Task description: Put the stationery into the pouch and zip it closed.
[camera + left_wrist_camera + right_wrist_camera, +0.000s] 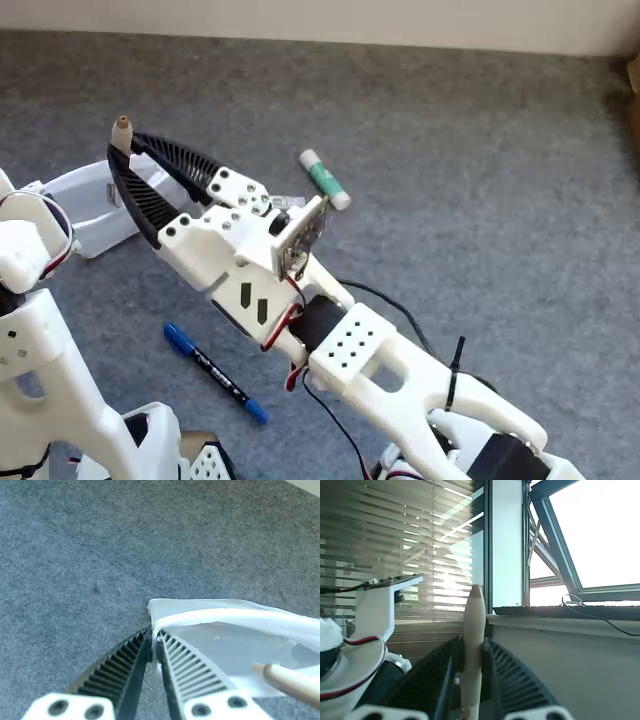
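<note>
My right gripper (119, 150) is shut on a beige pencil (122, 127) and holds it over the translucent white pouch (92, 205) at the left. In the right wrist view the pencil (473, 630) stands upright between the black fingers of that gripper (472, 647). My left gripper (151, 639) is shut on the corner of the pouch (225, 642), pinching its white zip edge. The pencil's end (287, 682) shows over the pouch's open side. A blue pen (215, 372) lies on the carpet at the front. A green glue stick (325, 180) lies behind the right arm.
Grey carpet (480, 150) covers the whole work surface. The left arm's white body (30, 300) stands at the left edge, close to the blue pen. Black cables (400, 315) run along the right arm.
</note>
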